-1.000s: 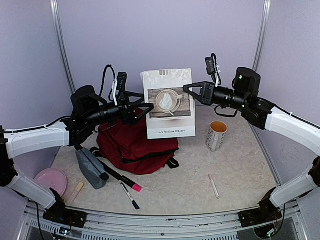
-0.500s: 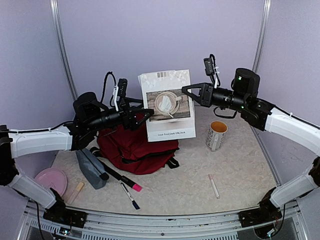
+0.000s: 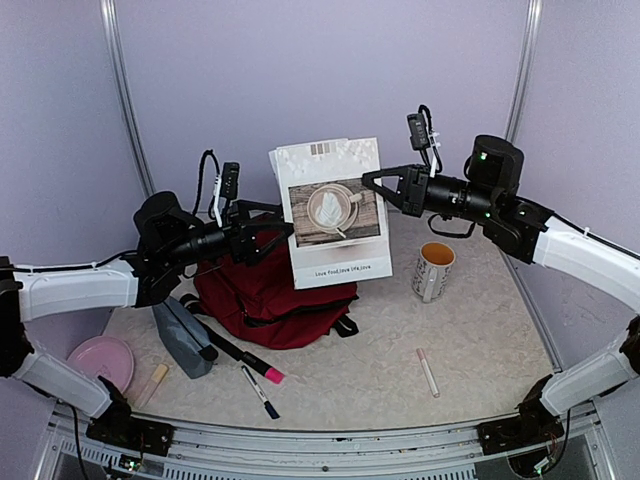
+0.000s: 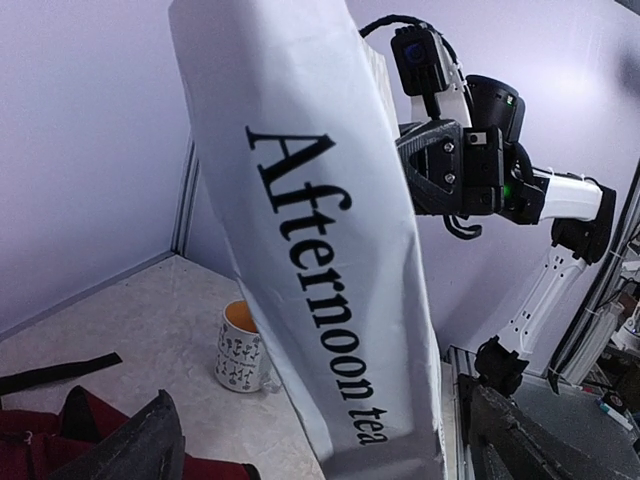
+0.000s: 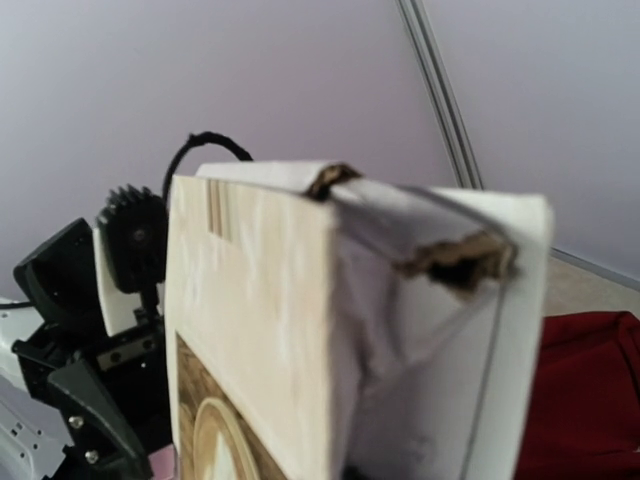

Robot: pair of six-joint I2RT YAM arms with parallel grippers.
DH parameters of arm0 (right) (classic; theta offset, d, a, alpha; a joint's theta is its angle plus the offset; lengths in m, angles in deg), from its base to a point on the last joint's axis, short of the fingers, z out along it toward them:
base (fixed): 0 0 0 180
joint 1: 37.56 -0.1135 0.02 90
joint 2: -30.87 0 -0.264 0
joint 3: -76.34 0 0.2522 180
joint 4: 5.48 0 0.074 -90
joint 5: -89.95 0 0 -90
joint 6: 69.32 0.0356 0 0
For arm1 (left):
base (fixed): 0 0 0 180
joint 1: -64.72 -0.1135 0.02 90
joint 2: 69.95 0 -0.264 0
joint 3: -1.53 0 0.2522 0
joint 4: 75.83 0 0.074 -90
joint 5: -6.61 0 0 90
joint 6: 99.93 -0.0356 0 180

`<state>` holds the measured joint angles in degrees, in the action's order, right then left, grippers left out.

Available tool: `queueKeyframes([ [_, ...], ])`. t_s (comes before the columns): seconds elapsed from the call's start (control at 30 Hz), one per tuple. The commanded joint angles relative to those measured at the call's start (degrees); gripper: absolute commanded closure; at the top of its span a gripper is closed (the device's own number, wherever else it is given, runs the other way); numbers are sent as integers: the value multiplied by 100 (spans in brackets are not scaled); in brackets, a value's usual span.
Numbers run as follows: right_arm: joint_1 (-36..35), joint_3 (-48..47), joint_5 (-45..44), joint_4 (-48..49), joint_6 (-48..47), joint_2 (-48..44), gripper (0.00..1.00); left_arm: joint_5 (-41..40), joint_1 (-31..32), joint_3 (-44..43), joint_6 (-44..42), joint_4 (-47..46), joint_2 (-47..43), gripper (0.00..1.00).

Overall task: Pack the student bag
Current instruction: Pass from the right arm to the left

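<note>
A white book [image 3: 335, 210] with a coffee-cup photo on its cover hangs tilted in the air above the dark red student bag [image 3: 265, 300], which lies on the table. My right gripper [image 3: 372, 182] is shut on the book's upper right edge. My left gripper [image 3: 272, 235] is open at the book's lower left edge. In the left wrist view the spine [image 4: 320, 250], printed "Afternoon tea", stands between my spread fingers [image 4: 150, 445] without touching them. The right wrist view is filled by the book's torn top corner [image 5: 270, 330], and my own fingers are hidden there.
A patterned mug [image 3: 433, 270] stands right of the bag. A grey pencil pouch [image 3: 183, 335], a pink plate [image 3: 100, 362], a pink-tipped marker [image 3: 255, 365], a blue pen [image 3: 260, 392] and a beige tube [image 3: 152, 383] lie front left. A pale stick [image 3: 428, 372] lies front right.
My left gripper, already open at the book's left edge, has drawn back a little to the left. The book has shifted slightly left in the right gripper.
</note>
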<state>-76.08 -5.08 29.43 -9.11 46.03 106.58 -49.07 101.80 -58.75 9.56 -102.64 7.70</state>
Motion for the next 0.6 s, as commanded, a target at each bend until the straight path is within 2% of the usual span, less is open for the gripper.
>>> queueKeyframes([
  [0.0,-50,-56,153,399,32,-88,100,200,280,-26,201,-305,205,5],
  [0.1,-50,15,250,625,146,-73,100,94,426,-62,220,-532,383,8],
  [0.17,-50,76,292,686,250,-73,100,10,424,-35,374,-781,465,13],
  [0.4,-50,103,713,341,140,-16,100,319,398,-26,298,-929,485,58],
  [0.5,-50,172,505,-100,-420,-201,99,483,287,78,192,-796,331,75],
  [0.53,-50,200,425,-253,-612,-292,86,478,261,96,5,-681,252,79],
  [0.57,-50,230,378,-438,-813,-380,69,455,237,88,-197,-462,185,83],
])
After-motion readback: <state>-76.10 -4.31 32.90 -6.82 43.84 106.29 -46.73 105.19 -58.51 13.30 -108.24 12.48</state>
